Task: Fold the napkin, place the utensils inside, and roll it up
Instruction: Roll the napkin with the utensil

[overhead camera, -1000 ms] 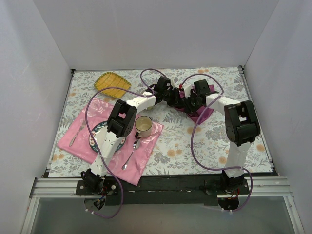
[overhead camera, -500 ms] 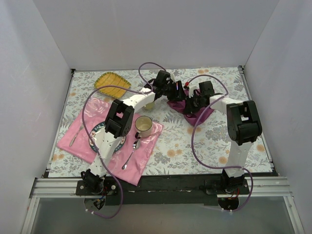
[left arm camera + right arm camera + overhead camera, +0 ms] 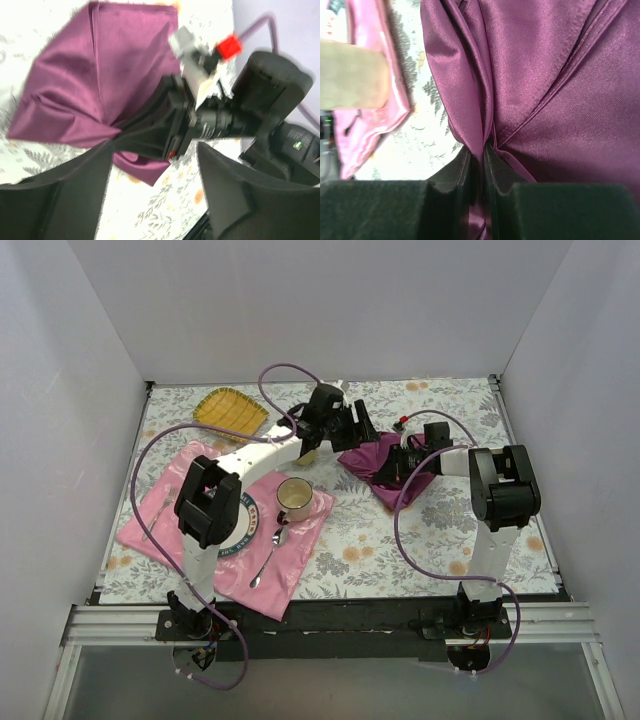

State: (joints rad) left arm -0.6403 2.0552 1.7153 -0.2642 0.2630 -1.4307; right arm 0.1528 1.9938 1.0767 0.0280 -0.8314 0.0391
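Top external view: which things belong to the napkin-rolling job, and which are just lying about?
Job: shiny dark purple satin napkin, right tool pinching it; silver metal spoon, silver fork.
Lying about: light pink cloth placemat, cream mug, yellow woven dish, round plate.

The bench, covered in a grey-and-orange floral print, carries a pink cloth placemat at lower left, a yellow ribbed dish at upper left, and a shiny dark purple satin napkin bunched just right of centre.
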